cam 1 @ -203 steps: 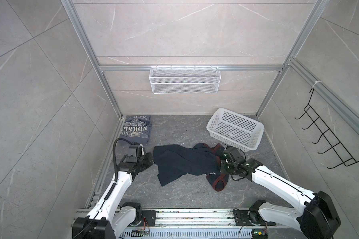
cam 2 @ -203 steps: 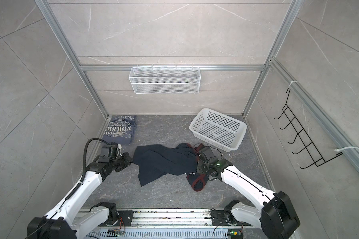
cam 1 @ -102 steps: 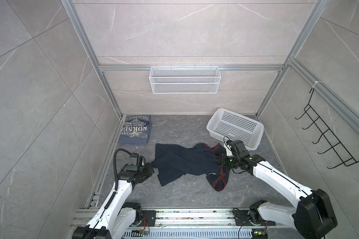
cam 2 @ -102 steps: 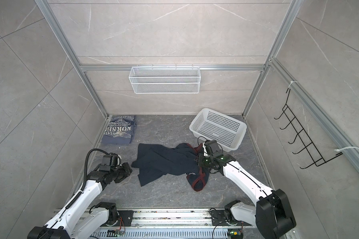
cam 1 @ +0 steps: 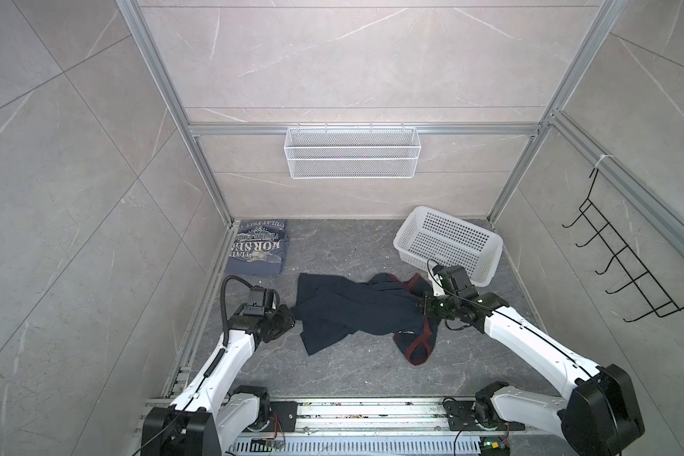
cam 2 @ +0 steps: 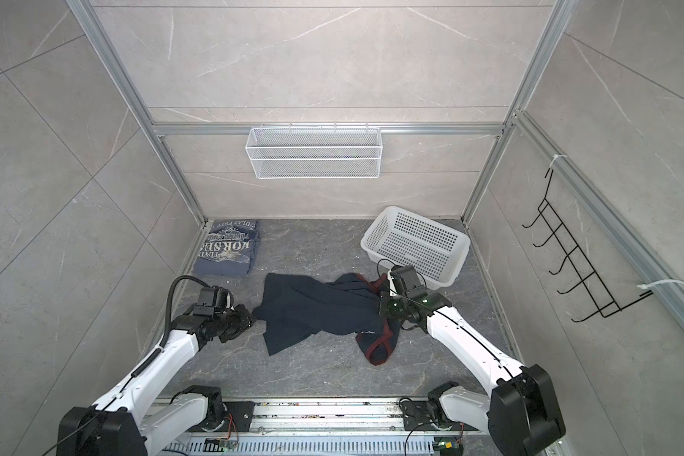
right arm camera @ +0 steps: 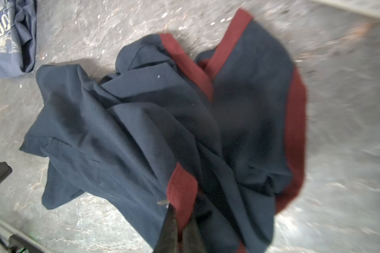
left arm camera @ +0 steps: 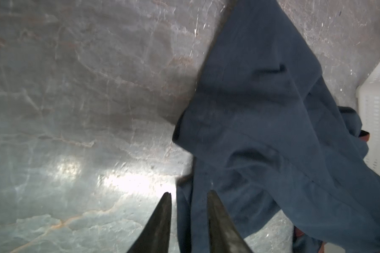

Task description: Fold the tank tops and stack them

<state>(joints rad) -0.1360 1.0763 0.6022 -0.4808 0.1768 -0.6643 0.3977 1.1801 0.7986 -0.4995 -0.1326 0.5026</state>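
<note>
At the upper left of the grey marbled worktop [cam 1: 352,371], tight against the left wall, the slate-blue cloth tank top with white lettering [cam 1: 258,252] lies folded into a neat rectangle. That garment looks finished, and it probably marks where the stack will go.

Below it and slightly to the right in both top views, the left gripper [cam 1: 283,321] sits low at the left edge of the dark navy cloth tank top with maroon trim [cam 1: 356,312]. In the left wrist view its jaws stand apart, straddling a narrow strip of the navy hem. A sliver of worktop shows beside one jaw, so nothing is pinched there.

The navy top sprawls across the middle of the worktop, rumpled and doubled over on itself, well apart from the folded one. No printed number shows on it.

At its right end the right gripper [cam 1: 425,306] has its jaws closed together on a band of the maroon edging, as the right wrist view shows. Just behind that arm, toward the upper right, stands the white perforated plastic basket [cam 1: 459,224].

The task looks about half done. One top is folded, while the navy one needs to be spread flat, folded, and laid on the slate-blue one.
</note>
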